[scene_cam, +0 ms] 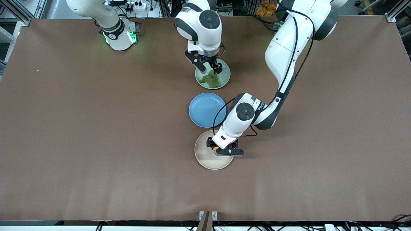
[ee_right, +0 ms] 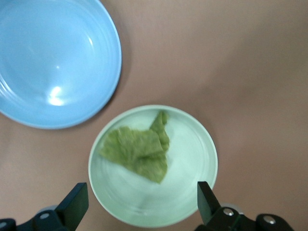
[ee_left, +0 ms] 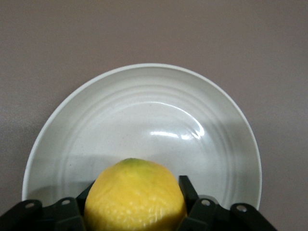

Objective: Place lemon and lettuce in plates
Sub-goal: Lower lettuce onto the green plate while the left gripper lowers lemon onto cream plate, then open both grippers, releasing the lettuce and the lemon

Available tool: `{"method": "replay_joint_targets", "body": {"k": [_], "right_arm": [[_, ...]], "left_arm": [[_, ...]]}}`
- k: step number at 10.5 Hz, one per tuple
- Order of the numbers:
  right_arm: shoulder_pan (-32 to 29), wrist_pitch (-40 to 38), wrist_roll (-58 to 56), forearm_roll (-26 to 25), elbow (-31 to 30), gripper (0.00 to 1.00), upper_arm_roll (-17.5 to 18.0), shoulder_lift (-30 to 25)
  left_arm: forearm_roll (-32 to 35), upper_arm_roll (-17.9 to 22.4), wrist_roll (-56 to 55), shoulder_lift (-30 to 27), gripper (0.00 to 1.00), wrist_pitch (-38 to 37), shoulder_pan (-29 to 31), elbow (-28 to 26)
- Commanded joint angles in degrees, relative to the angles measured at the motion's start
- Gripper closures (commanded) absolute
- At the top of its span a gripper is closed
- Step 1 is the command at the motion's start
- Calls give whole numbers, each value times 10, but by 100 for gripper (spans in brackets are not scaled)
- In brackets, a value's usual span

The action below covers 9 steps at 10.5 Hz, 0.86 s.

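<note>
The yellow lemon [ee_left: 134,190] sits between the fingers of my left gripper [scene_cam: 219,148], which is opening low over the cream plate [scene_cam: 205,158]. In the left wrist view the fingers [ee_left: 188,192] are on both sides of the lemon, and the plate [ee_left: 144,106] lies bare under it. The green lettuce [scene_cam: 211,80] lies in the mint green plate [scene_cam: 225,72], nearer the robots' bases. My right gripper [scene_cam: 211,70] hangs open high above that plate with nothing between its fingers. In the right wrist view the leaf [ee_right: 139,154] rests loose on the mint plate [ee_right: 195,161].
A blue plate [scene_cam: 205,109] lies between the mint and cream plates, holding nothing, and it shows in the right wrist view [ee_right: 53,57]. The left arm's cable crosses above its edge. Brown tabletop spreads wide toward both ends.
</note>
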Motion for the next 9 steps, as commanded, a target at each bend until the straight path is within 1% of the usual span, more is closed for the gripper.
{"method": "replay_joint_targets", "body": {"k": [1,5,7,9], "right_arm": [[-48,-2,-71,-10,-2,0,4,4],[-134,-7,-220,-10,-30,0,4,-3],[-176,-25,-281,-13,-36,0,3,-7],[-241,-32,-370,-20,-35,0,3,-14]], "left_arm": [[-11,9,-13,-10,0,-6,-8,9],[-12,7,-10,-41,0,-104,11,9],[-12,4,-7,-60,0,-164,26,10],[-12,-2,-5,-79,0,-221,43,12]]}}
